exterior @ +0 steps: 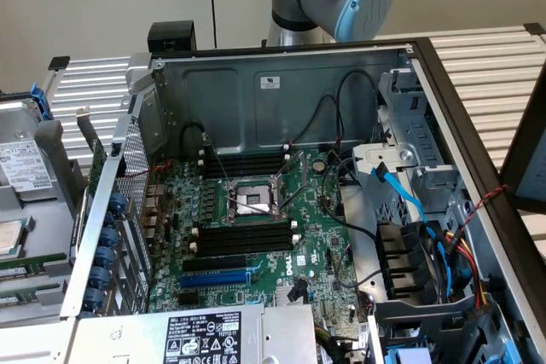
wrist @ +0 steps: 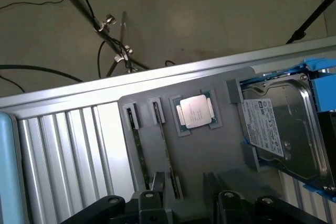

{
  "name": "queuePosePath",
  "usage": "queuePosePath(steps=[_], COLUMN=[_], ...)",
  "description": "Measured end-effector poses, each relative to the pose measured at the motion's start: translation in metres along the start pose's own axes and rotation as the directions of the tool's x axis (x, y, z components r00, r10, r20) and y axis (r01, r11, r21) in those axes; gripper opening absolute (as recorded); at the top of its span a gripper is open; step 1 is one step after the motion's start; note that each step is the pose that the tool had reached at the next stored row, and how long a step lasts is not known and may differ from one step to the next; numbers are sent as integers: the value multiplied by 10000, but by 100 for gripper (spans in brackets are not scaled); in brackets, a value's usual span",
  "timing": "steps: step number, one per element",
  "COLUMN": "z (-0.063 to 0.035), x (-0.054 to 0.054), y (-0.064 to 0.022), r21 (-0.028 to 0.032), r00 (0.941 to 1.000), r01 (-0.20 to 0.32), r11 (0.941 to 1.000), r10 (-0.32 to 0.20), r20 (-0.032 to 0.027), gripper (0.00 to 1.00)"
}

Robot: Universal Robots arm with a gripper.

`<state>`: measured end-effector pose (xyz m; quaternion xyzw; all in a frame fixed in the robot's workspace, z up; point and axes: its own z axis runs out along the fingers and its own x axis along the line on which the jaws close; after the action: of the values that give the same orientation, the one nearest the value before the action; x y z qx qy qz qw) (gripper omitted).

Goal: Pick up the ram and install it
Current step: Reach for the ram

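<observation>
Over the gray tray [wrist: 210, 156], the hand [wrist: 190, 203] stands wide, the ram [wrist: 140, 156] edge-up in its slot nearby.

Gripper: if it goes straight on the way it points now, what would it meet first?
Most likely the bare gray tray just beside the nearer ram, between that stick and the hard drive. Depth is unclear, so one finger of the open gripper might catch the stick's end first.

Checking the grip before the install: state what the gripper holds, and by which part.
Nothing is held. The black gripper is open above the grey tray, with the long thin dark ram stick resting in that tray.
</observation>
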<state>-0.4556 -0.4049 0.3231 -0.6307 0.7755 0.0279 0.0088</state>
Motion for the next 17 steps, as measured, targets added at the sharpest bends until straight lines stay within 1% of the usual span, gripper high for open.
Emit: queuePosePath(steps=[2, 6, 11, 14, 16, 17], z=[-1, 1, 80, 134, 169, 188], x=[18, 108, 160, 174, 188, 199], y=[-4, -23, -35, -39, -43, -46], r21=[-2, -25, -124, -172, -194, -199], r00=[10000, 10000, 10000, 10000, 10000, 10000], r01=[0, -2, -7, -11, -8, -2], r11=[10000, 10000, 9999, 9999, 9998, 9998], r10=[0, 2, 7, 11, 7, 1], r20=[-1, -7, -28, -38, -44, -44], gripper=[42, 42, 42, 42, 40, 33])
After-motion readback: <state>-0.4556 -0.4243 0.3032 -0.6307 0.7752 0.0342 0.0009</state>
